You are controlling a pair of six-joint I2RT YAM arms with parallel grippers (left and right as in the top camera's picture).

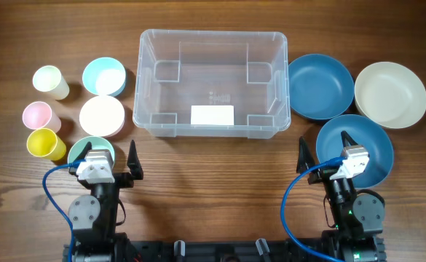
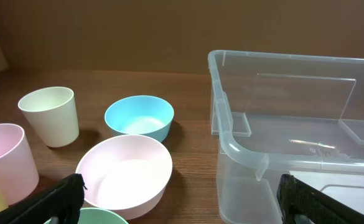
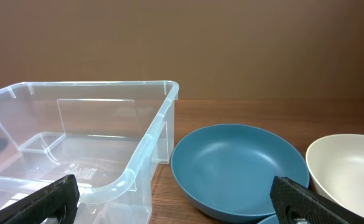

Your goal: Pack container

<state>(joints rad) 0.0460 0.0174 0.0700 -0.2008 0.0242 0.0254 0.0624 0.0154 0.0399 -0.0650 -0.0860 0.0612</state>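
The clear container (image 1: 213, 33) sat in the middle of the wood table (image 1: 213, 193), white label (image 1: 213, 115) on its base. A light blue bowl (image 1: 103, 76) & pink bowl (image 1: 102, 115) sat just left of it, and a dark blue bowl (image 1: 320, 86) just right. The left gripper (image 1: 108, 154) & right gripper (image 1: 325, 149) were near the front, apart from the container, fingers spread wide.
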